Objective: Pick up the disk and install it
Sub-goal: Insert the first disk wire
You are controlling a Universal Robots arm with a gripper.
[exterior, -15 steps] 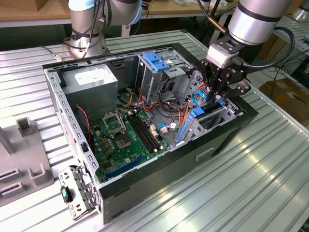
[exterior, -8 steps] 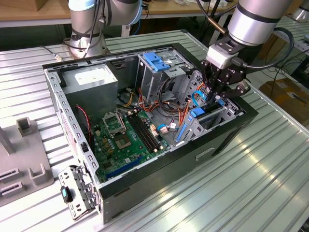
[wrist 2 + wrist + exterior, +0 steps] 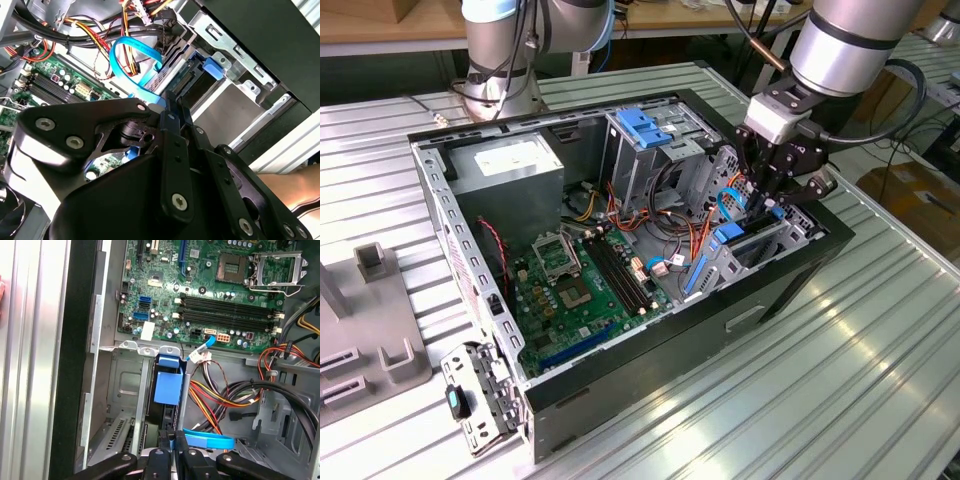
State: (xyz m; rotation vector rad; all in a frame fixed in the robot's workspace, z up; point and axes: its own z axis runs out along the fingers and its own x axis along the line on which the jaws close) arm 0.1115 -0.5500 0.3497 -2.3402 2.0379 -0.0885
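The hand [image 3: 172,437] is gripping the disk [image 3: 167,385] by its edge, closed narrowly on it, and holding it upright partway inside the drive bay [image 3: 125,390] of the computer case [image 3: 800,270]. Pickup is looking done; full seating is seemingly remaining.

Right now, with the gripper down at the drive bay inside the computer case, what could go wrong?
1. The blue data cable lies right beside the gripper, so it could get snagged or pinched.
2. The disk stands edge-on at the narrow metal bay. A slight tilt might jam it against the walls.
3. The coloured power wires hang close by and could catch on the arm.
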